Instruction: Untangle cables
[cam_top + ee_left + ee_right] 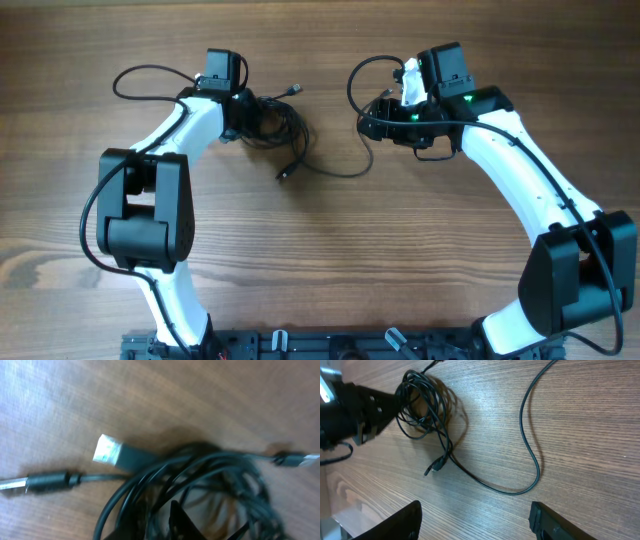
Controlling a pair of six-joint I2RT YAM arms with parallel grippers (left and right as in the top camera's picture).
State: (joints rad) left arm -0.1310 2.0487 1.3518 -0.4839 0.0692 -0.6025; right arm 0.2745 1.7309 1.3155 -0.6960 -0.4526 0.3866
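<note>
You have the cables [272, 122] bunched in one knot at about 11 o'clock from the middle of the wooden table [330, 260]. The left gripper [246, 112] is pushed in at the knot's 9 o'clock side; its wrist view is too blurred and crowded to tell whether it pinches a cord or merely touches. A silver-tipped USB plug [107, 450] lies just at the knot's edge; a small plug [283, 175] trails out at 6 o'clock. A loose strand [345, 174] sweeps toward 4 o'clock, then bends up beside the right gripper [475, 510]; its fingers are spread wide with nothing between them.
</note>
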